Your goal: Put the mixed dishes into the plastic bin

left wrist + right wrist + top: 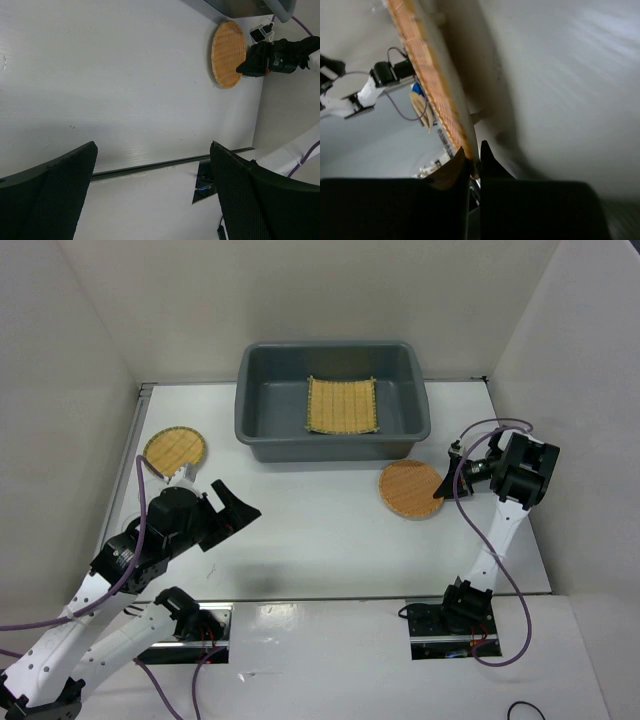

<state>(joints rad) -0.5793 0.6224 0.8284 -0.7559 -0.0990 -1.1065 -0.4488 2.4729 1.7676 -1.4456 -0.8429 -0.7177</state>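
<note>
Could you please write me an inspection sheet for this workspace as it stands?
Surface: white table, no spills seen.
Job's things: square mat lies in grey bin; yellow-tan disc on table, far left; orange-brown disc by bin's right near corner; no cups seen.
Clutter: nothing seen.
Grippers: left gripper open above table; right gripper shut on orange-brown disc's edge.
Cables: purple cables run along both arms.
Surroundings: plain walls on three sides.

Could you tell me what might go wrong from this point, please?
The right gripper pinches only the rim of the orange-brown round woven disc, so the disc could slip or swing when lifted. The wall of the dark grey plastic bin stands close beside it; a low carry might catch there.
</note>
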